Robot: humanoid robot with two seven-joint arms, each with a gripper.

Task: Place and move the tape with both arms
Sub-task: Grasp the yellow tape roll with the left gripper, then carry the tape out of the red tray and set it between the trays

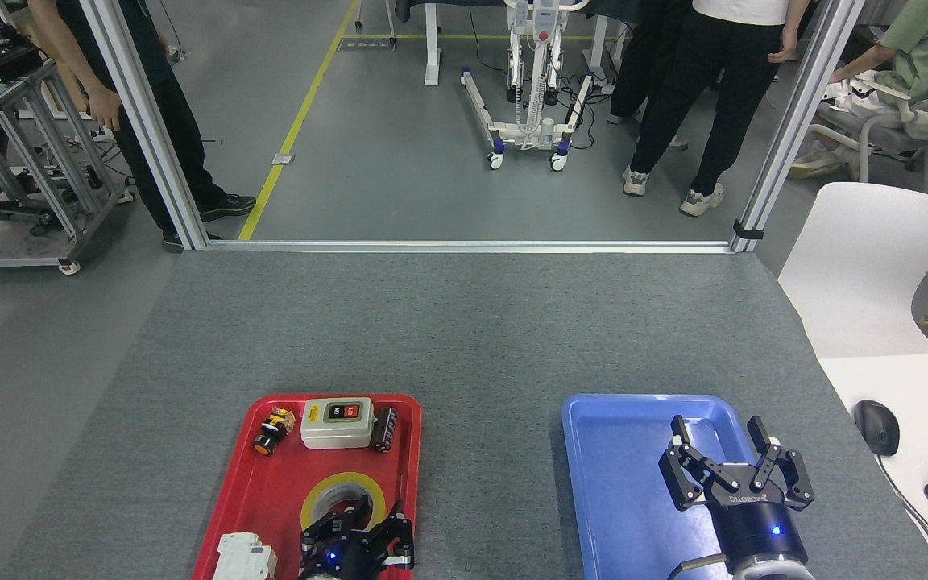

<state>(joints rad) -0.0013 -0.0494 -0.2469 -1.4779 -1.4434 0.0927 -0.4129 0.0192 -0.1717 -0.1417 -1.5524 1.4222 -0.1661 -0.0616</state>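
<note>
While my left gripper (361, 528) hangs over the near end of the red tray (271, 483), the main risk I note is a bad seat on the tape (341, 493). One dark finger (359, 509) reaches into or over the near side of the roll's hole; the other stands just outside the roll's 3 o'clock rim. From this angle I cannot tell whether any finger touches the tape, or how wide the fingers stand; they read as drawn in on the roll's rim.

Risks, as judged:
- If I close further with only one finger inside the hole, the smooth, curved roll could tip or slide toward 12 o'clock, where the white switch box (337, 422) sits well clear but in line.
- The white breaker block (245, 556) lies at the gripper's 9 o'clock, just beside it; a sideways correction could knock it.
- The tray wall at 3 o'clock is close to the outer finger; catching it would drag the tray.

Position: tape lies flat in the red tray, just at 12 o'clock of the left gripper, partly under its fingertips.

My right gripper (731, 466) hovers over the blue tray (617, 451) with fingers spread, holding nothing, well apart from the tape at its 9 o'clock.
</note>
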